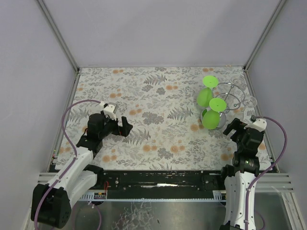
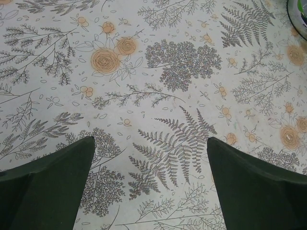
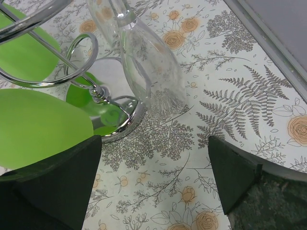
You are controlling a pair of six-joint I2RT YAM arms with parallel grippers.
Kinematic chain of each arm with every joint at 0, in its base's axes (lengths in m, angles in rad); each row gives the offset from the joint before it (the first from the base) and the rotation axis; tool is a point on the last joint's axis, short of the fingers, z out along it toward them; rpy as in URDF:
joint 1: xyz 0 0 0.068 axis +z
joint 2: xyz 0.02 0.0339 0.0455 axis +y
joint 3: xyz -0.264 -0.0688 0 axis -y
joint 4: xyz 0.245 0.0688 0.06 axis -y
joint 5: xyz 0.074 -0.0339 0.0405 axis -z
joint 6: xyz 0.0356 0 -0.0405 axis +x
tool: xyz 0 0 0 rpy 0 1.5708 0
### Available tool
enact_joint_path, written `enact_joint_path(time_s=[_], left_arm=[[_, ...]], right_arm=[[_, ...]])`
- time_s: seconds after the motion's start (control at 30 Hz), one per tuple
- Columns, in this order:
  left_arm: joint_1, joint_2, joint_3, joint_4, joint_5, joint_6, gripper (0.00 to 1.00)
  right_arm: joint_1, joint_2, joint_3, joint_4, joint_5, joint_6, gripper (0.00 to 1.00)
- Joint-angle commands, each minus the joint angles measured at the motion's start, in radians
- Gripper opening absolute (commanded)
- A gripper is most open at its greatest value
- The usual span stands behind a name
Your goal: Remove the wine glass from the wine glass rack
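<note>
**Top external view.** The silver metal wire wine glass rack (image 1: 229, 98) stands at the far right of the table, on the floral-patterned tablecloth (image 1: 153, 96). Two translucent green wine glasses hang on it upside down, foot up and bowl down. One (image 1: 205, 97) is on the far-left side of the rack, the other (image 1: 210, 120) on its near-left side. Faint outlines of clear glassware (image 1: 249, 100) show on the right side of the rack but are too faint to count. The right gripper (image 1: 235, 130) sits just near of the rack, with the nearer green glass to its left. The left gripper (image 1: 123, 125) is well apart from the rack, at the left of the table. The right arm is judged the nearer one for the removal.

**Left wrist view.** The left gripper (image 2: 151, 184) has its fingers spread wide over bare tablecloth and holds nothing.

**Right wrist view.** The right gripper (image 3: 153, 182) has its fingers spread apart and holds nothing. One clear wine glass (image 3: 148, 72) hangs directly ahead, between the finger lines but farther off. Its long axis runs close to vertical with a slight tilt. The rack's ring base (image 3: 125, 125) lies ahead and to the left. Both green glasses show at the left, and one of them (image 3: 43, 127) is just beside the left finger.
</note>
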Motion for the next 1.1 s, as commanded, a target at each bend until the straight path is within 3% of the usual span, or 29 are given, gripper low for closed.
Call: enact_joint_path(time_s=[0.0, 0.33, 0.67, 1.07], left_arm=[[-0.006, -0.019, 0.019, 0.078, -0.004, 0.014, 1.00], [-0.006, -0.034, 0.067, 0.015, 0.014, 0.007, 1.00], [-0.006, -0.039, 0.102, -0.006, 0.025, 0.000, 1.00], [-0.006, -0.036, 0.124, -0.027, 0.032, -0.019, 1.00]], right_arm=[[0.011, -0.018, 0.015, 0.032, 0.041, 0.005, 0.99], [0.010, -0.015, 0.042, 0.024, 0.029, 0.012, 0.99], [0.011, 0.124, 0.193, -0.055, -0.024, 0.012, 0.99], [0.011, 0.069, 0.305, -0.205, -0.160, 0.026, 0.99]])
